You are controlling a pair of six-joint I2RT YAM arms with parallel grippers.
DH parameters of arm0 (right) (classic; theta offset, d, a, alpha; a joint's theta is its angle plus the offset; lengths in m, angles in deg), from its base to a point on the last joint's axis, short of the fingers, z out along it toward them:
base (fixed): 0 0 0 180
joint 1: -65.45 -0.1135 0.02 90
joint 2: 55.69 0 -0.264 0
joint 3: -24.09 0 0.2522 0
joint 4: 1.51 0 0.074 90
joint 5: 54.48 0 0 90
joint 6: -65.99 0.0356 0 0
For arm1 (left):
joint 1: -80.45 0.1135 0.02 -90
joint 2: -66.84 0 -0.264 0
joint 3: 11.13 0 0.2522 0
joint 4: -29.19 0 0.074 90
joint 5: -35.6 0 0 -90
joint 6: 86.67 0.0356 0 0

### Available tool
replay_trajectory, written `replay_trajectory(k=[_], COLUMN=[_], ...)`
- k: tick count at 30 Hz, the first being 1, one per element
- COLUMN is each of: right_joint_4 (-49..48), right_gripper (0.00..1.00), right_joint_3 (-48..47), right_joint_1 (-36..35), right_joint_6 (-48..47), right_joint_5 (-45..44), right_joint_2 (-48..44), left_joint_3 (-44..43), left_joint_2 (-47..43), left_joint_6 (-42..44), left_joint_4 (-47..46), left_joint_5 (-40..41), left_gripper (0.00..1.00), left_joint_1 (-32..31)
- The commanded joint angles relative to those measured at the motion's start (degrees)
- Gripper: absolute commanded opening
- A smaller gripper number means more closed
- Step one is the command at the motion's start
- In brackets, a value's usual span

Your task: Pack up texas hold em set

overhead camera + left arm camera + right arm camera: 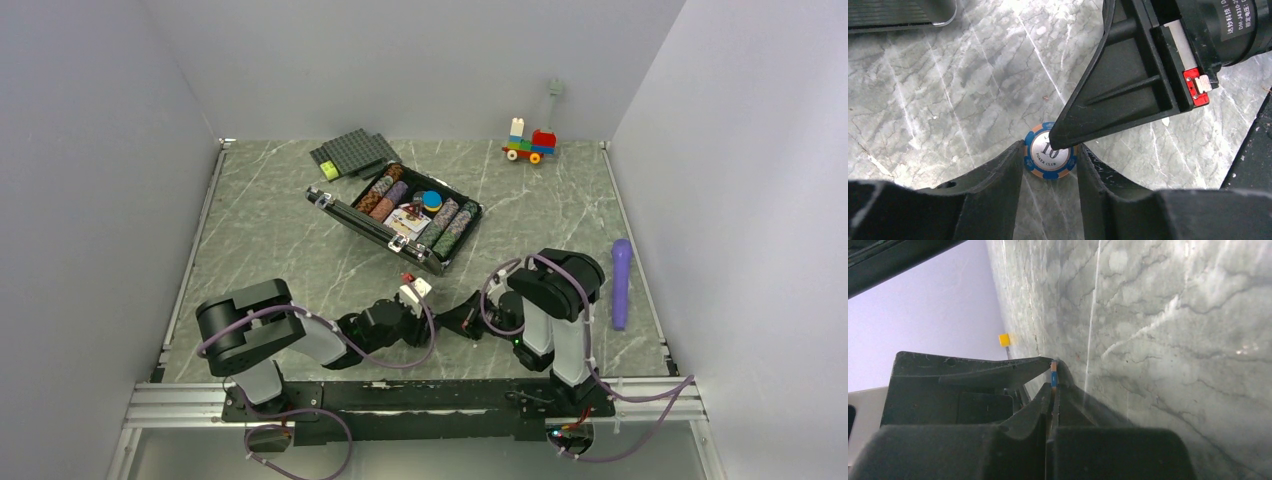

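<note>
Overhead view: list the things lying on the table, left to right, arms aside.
Open black briefcase with silver trim → colourful brick toy car → purple plastic stick. Grey studded baseplates overlap the briefcase, so omitted.

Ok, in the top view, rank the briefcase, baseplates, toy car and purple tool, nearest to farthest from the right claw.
From the right claw:
1. briefcase, straight ahead, mid-table.
2. baseplates, behind it, back left.
3. toy car, back right, and purple tool, right edge: too close to call.
</note>
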Motion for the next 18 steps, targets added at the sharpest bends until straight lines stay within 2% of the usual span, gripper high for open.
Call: replay_trajectory(k=[1,5,7,11,14,18], right_joint_4=[-4.8,-8.5,-8.5,-4.3,2.3,18.1], right_gripper=[0.0,0.0,0.0,0.0,0.0,0.0], right_joint_3=[2.9,4.0,5.1,5.7,6.3,6.7], right_joint_1=[-1.2,-1.1,-1.2,-1.1,-1.2,-1.2], right_joint_6=[-0.4,-0.4,-1.0,-2.6,-4.3,-7.6], right_joint_5=[0.6,-0.1,-0.6,-1.7,-3.0,-5.7], right_joint_2=[6.9,7.7,6.7,1.3,-6.4,-20.2], left_joint_3=[0.4,0.3,0.3,-0.3,-1.1,-1.5], left_joint_2=[-0.5,-4.6,-7.4,-13.1,-18.1,-26.5], left_joint_6=[-0.2,0.6,1.0,1.9,2.2,0.7], left_joint_4=[5.6,9.3,11.5,17.8,23.9,32.7], left_joint_5=[-2.8,-1.7,-0.9,-0.1,0.3,-2.3], left_gripper=[0.52,0.82,0.9,0.99,0.99,0.99], left_joint_1=[-0.4,-0.3,-0.1,0.5,1.2,3.7])
